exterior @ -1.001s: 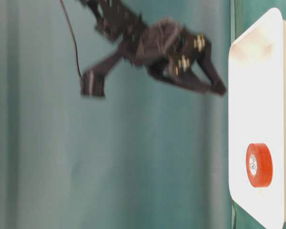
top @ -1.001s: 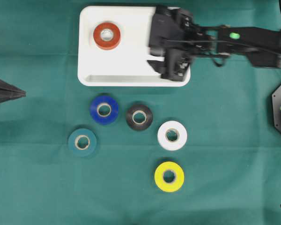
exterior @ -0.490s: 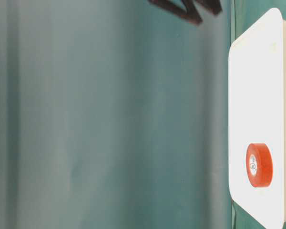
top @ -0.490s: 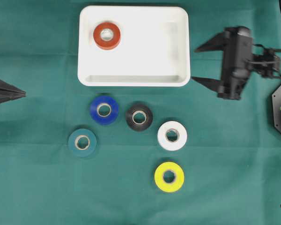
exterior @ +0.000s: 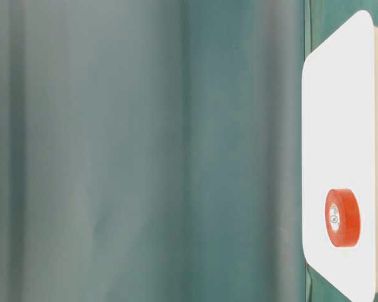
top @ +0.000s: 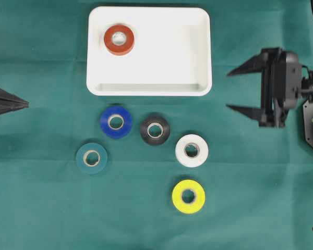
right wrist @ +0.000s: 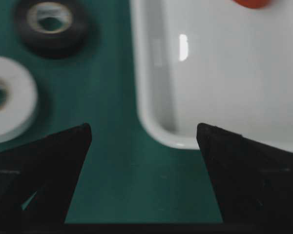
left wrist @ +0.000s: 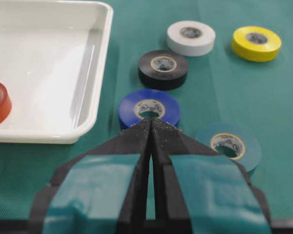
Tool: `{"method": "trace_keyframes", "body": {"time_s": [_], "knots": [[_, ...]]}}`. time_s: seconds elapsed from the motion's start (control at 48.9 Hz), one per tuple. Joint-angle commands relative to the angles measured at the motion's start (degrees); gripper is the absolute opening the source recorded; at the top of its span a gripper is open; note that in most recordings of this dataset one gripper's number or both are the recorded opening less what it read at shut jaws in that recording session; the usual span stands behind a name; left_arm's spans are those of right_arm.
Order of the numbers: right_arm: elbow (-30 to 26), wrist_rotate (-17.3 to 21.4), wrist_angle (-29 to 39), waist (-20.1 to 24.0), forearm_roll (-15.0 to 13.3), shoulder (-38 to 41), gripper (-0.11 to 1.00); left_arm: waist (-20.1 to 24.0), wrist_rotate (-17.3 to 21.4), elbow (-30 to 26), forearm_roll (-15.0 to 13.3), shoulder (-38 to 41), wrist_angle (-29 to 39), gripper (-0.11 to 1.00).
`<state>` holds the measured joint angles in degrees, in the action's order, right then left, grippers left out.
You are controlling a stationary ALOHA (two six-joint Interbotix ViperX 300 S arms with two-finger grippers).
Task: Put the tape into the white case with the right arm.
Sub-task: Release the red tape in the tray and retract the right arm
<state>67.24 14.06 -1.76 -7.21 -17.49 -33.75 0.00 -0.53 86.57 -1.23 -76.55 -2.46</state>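
White case (top: 198, 52) holds one red roll (top: 119, 39) at its far-left corner. Five rolls lie on the green cloth (top: 41, 208) just near of it, well apart. Nearest the right gripper (top: 236, 89), whose claw stands wide and empty, is the white roll (top: 192, 150): judged light, stiff, best pinched across rim and core. Left gripper (left wrist: 151, 127) closed, idle. Ample room; mind the raised rim.
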Motion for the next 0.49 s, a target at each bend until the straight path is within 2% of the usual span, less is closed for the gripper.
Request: {"method": "trace_keyframes", "body": {"time_s": [0.0, 0.184, 0.47], "knots": [[-0.26, 0.18, -0.35, 3.16, 0.09, -0.18, 0.71, 0.09, 0.09, -0.88, -0.09, 0.35, -0.26, 0.0], [0.79, 0.18, 0.0, 7.29, 0.35, -0.26, 0.7, 0.09, 0.0, -0.88, -0.09, 0.35, -0.26, 0.0], [2.46, 0.18, 1.67, 7.47, 0.35, -1.85, 0.7, 0.09, 0.0, -0.97, -0.09, 0.35, -0.26, 0.0]]}}
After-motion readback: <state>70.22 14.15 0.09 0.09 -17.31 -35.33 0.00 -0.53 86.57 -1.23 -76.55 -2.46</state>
